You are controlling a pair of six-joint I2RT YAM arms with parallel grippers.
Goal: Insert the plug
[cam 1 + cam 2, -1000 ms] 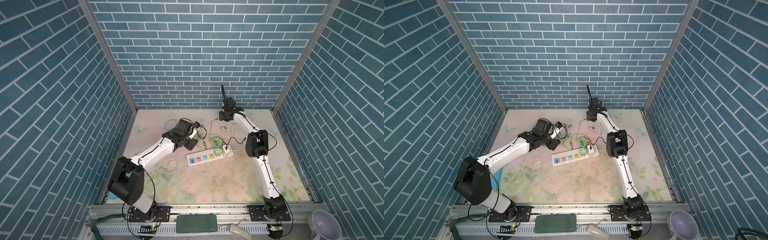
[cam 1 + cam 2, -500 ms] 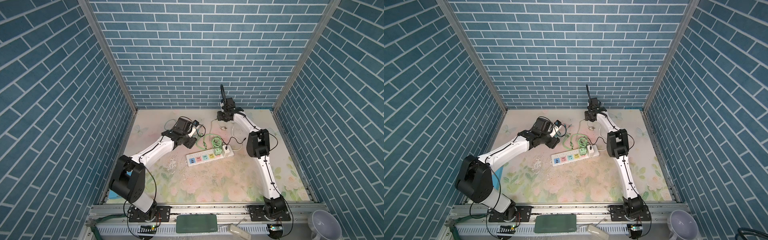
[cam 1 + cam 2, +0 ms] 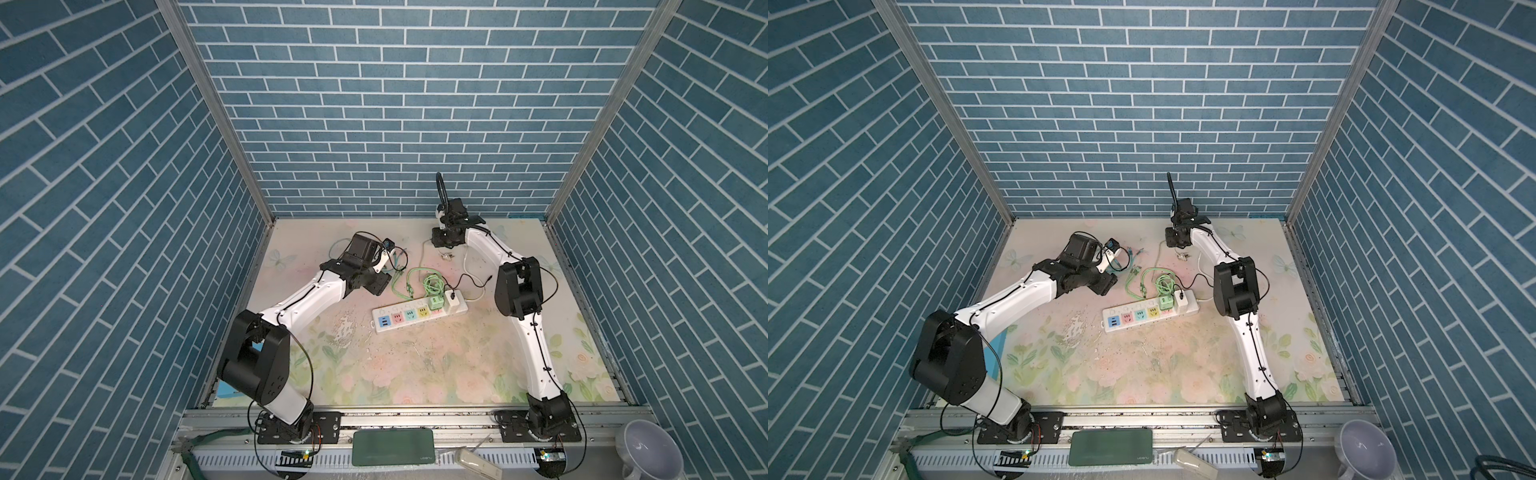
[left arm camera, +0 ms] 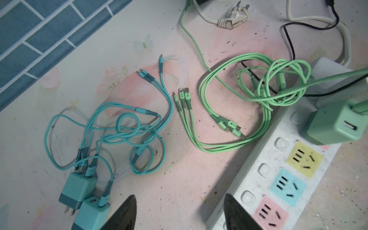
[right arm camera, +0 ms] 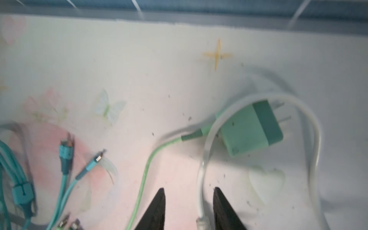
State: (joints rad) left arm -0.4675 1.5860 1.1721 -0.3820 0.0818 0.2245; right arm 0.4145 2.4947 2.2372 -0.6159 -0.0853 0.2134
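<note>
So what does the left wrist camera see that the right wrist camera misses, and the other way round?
Only the left wrist view shows the power strip, with a green charger standing on it, and two teal chargers lying loose. Only the right wrist view shows a loose green charger lying flat on the mat with its prongs bare. Both show the teal cable tips and the butterfly print.
</note>
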